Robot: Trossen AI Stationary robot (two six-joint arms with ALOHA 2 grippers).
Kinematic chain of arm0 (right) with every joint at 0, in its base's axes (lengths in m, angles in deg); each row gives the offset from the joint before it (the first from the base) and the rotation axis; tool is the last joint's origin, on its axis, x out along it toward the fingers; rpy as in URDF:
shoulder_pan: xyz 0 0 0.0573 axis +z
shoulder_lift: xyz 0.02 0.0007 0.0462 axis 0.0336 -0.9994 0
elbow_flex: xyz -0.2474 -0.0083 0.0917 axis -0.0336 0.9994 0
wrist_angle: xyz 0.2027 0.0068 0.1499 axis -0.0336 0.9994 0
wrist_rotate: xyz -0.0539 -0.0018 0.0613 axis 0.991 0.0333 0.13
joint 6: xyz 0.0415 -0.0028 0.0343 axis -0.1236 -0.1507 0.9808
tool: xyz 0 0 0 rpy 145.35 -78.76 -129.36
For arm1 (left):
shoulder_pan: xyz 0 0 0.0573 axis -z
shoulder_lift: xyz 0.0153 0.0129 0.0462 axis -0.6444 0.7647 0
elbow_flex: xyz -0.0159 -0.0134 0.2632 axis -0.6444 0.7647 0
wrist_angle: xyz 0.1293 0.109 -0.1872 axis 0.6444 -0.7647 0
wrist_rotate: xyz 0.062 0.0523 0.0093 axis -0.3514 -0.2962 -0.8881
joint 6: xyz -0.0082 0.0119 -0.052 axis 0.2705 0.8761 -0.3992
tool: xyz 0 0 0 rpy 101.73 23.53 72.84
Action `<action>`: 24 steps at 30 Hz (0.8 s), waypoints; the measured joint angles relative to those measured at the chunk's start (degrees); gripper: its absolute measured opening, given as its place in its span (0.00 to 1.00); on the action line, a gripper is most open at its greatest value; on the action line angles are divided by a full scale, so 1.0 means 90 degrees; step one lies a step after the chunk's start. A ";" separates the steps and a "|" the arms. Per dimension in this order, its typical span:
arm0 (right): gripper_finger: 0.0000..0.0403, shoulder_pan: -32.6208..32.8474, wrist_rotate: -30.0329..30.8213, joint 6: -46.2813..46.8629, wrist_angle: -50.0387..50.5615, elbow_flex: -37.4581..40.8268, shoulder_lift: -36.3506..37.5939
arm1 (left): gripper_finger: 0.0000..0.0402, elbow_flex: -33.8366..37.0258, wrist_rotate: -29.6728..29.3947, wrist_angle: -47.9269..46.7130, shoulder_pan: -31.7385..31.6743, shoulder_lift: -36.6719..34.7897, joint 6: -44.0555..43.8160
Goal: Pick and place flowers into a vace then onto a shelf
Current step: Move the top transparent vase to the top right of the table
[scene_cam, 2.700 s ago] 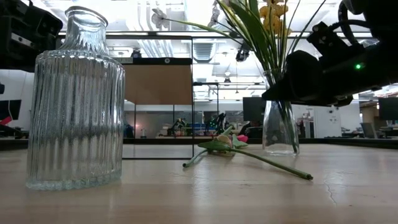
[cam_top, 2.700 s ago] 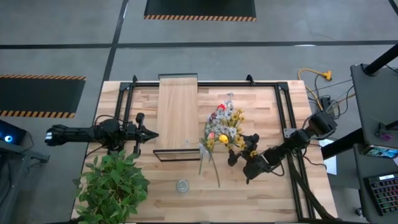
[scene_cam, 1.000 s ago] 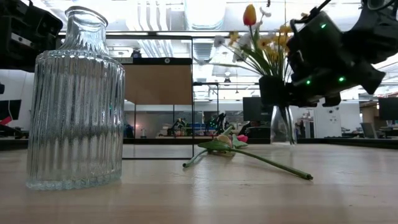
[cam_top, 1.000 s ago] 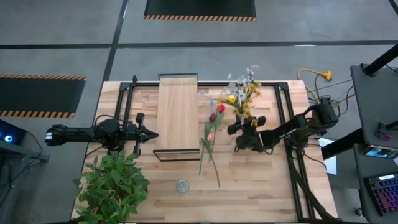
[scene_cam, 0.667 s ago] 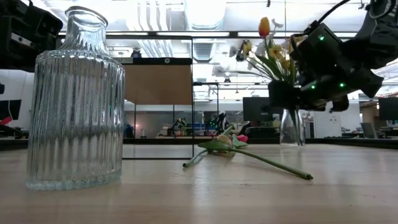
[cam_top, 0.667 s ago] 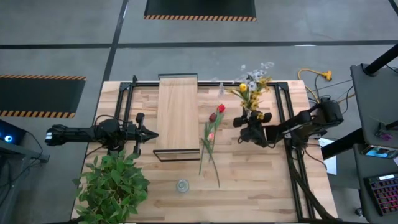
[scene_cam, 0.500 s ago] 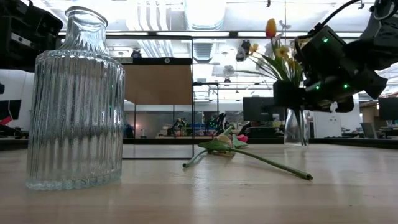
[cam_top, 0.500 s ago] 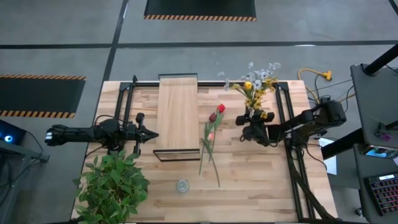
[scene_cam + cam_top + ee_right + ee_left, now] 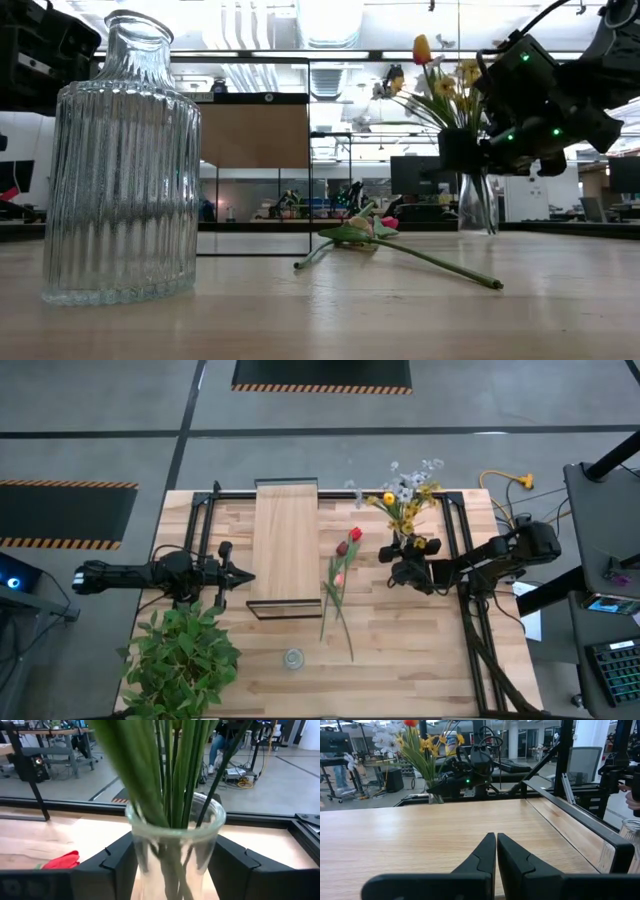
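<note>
My right gripper (image 9: pixel 401 566) reaches in from the table's right side and is shut on a clear glass vase (image 9: pixel 478 203) that holds the bunched flowers (image 9: pixel 405 503): yellow sprays, pale blossoms and an orange-yellow bloom. Red and pink tulips (image 9: pixel 341 572) lie flat on the tabletop between that vase and the shelf (image 9: pixel 286 536); they also show in the low view (image 9: pixel 372 233). A second, ribbed glass vase (image 9: pixel 292 658) stands empty near the near edge. My left gripper (image 9: pixel 245 575) waits shut at the shelf's left side, touching nothing. My right gripper pinches the vase's neck (image 9: pixel 143 854) just below the rim, one finger (image 9: pixel 112 867) on each side. The fingers come in level from the table's right. The vase stands upright with the stems rising out of it; whether its base (image 9: pixel 478 229) touches the table I cannot tell.
A bushy green plant (image 9: pixel 184 659) fills the near-left corner. Black metal frame rails (image 9: pixel 452 530) run along the table's left, far and right sides. The ribbed vase (image 9: pixel 124 160) looms close in the low view. Bare wood lies near the near-right corner.
My right gripper has carried the vase of flowers toward the table's far-right, away from the lying tulips. The bouquet, leaning toward the left a second ago, has swung more upright. Over the last half second it has almost stopped. The tulips and my left arm have stayed put.
</note>
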 joint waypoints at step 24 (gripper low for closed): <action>0.83 0.0878 0.0276 -0.0170 0.0032 0.0010 0.0000 | 0.00 0.0000 0.0000 -0.0001 0.0000 0.0000 0.0000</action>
